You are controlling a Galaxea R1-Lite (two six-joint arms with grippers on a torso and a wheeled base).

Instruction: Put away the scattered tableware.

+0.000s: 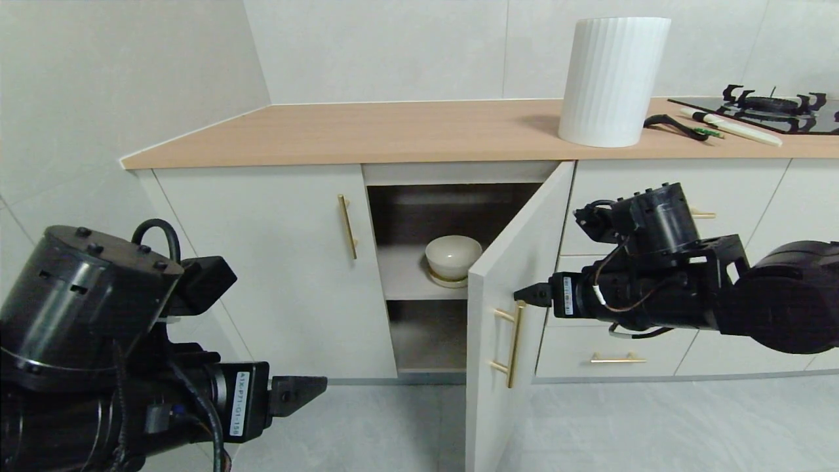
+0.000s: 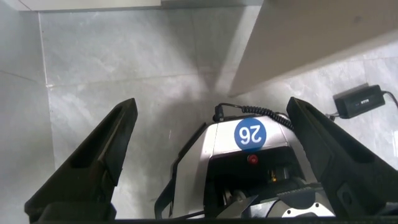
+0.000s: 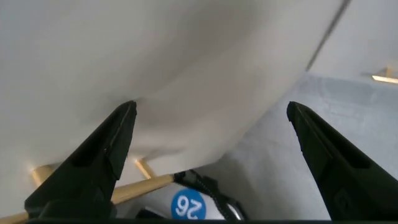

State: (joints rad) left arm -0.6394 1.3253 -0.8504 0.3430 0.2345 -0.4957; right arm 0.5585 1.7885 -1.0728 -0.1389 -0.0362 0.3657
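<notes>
Cabinet door (image 1: 518, 249) stands ajar, bowl (image 1: 452, 257) on the shelf (image 1: 406, 275) inside; your right pincer (image 1: 526, 293) spread by its handle (image 1: 516, 344), left pincer (image 1: 313, 388) spread above floor (image 1: 393, 426).

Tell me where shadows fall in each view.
Head view: the open cupboard is dark behind the bowl; the white vase throws a soft shadow leftward on the countertop. Left wrist view: a faint shadow on the floor beside the door. Right wrist view: door softly lit.
</notes>
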